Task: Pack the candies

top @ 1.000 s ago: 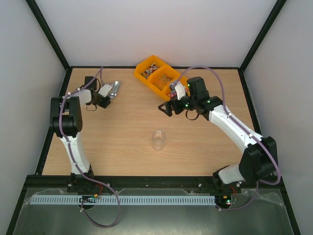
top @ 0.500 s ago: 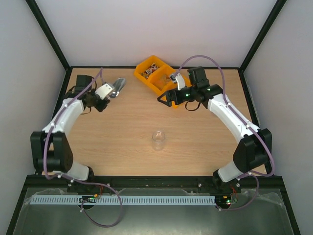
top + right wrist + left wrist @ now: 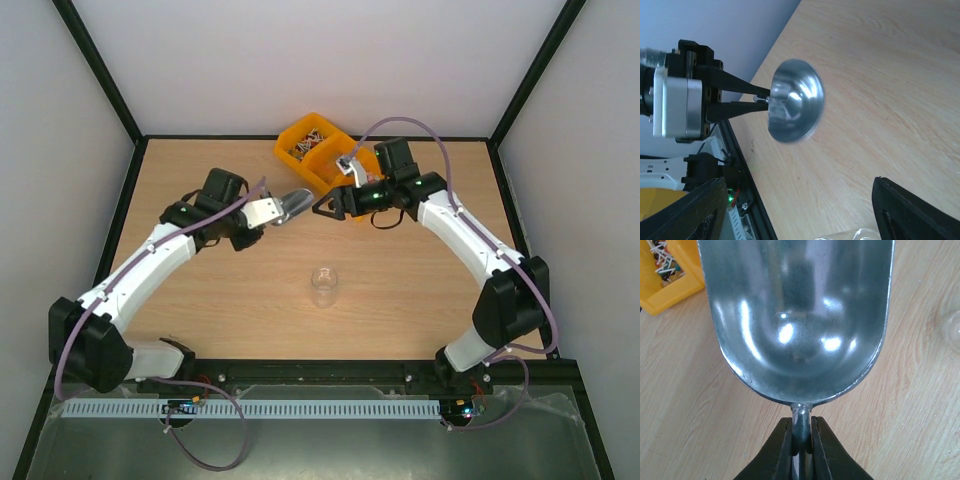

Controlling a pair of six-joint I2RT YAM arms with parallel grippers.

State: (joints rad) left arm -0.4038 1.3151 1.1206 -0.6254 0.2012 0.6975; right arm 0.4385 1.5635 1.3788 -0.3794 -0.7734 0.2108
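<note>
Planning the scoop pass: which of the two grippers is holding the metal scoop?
The left gripper: its jaws are clamped on the handle of the silver scoop. The right gripper is open and holds nothing.

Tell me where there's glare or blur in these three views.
Left wrist: bright glare spots on the scoop bowl, and the glass jar at the right edge is soft. Right wrist: the scoop's lower rim is slightly soft, and the right gripper has dark, unfocused fingers. Top external: even light, faint shadows, no glare.
</note>
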